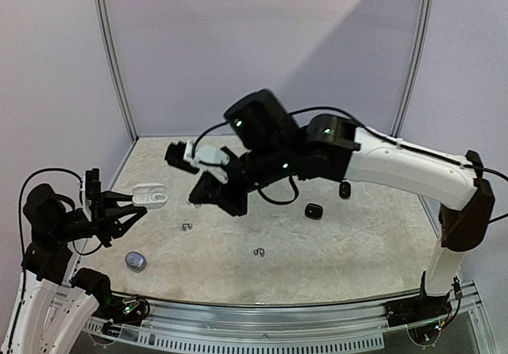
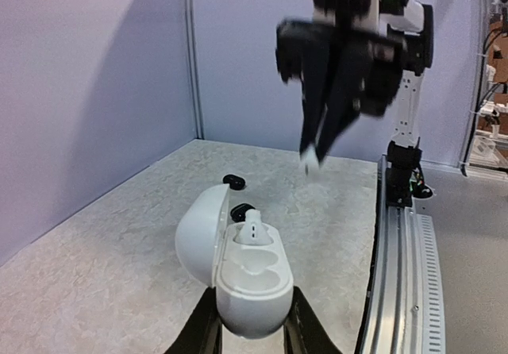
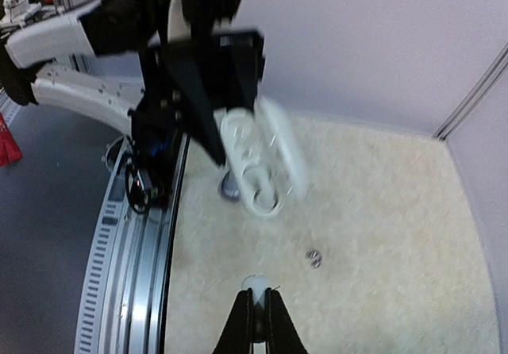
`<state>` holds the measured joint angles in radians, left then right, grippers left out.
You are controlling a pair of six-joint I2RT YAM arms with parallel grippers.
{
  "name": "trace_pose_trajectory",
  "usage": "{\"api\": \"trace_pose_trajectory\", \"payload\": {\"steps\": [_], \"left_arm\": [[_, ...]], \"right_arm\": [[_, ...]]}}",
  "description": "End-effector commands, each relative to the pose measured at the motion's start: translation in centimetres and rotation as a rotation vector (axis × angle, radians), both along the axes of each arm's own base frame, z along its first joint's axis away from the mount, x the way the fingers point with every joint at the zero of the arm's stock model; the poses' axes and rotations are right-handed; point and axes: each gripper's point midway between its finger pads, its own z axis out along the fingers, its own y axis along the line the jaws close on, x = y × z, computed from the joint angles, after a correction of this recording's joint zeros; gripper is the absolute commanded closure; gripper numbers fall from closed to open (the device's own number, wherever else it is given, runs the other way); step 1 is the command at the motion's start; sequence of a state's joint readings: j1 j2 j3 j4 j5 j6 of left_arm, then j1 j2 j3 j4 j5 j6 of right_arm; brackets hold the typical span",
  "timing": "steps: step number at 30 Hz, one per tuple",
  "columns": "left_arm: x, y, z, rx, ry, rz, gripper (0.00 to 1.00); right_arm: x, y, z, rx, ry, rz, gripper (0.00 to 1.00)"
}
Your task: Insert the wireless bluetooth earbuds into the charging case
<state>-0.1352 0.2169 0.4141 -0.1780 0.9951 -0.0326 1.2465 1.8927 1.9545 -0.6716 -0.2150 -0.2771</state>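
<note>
Left gripper [image 2: 252, 334] is clamped on the open case [image 2: 238, 271]; right gripper [image 3: 258, 313], nearly closed, pinches a bud [image 3: 255, 283] in the air nearby.

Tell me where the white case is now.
The case sits at the left side of the table in the top view, lid open, clamped in the left gripper; the right gripper hovers just to its right with a white bud.
</note>
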Motion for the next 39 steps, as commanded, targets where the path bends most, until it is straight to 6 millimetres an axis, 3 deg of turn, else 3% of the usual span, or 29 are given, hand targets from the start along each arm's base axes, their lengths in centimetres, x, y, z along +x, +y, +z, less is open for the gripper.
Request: {"api": "trace_pose_trajectory", "payload": {"steps": [1,5,13,39], "left_arm": [[-1.2,-1.2,-0.2,0.056,-0.02,-0.107,1.0],[-1.4,-2.0,-0.5,0.079,0.003,-0.153,1.0],[-1.4,-3.0,-0.8,0.112,0.024,-0.2,1.0],[-1.9,-3.1,-1.0,0.133,0.011,-0.218,1.0]], "right_arm": [[-1.0,1.3,6.3,0.221,-0.135,0.07,1.0],[-2.4,2.7,7.7,0.253,-0.202,0.125,1.0],[-3.2,5.5,4.1,0.145,-0.296,0.153,1.0],[-1.6,6.5,-0.9,0.008,-0.343,0.127,1.0]]}}
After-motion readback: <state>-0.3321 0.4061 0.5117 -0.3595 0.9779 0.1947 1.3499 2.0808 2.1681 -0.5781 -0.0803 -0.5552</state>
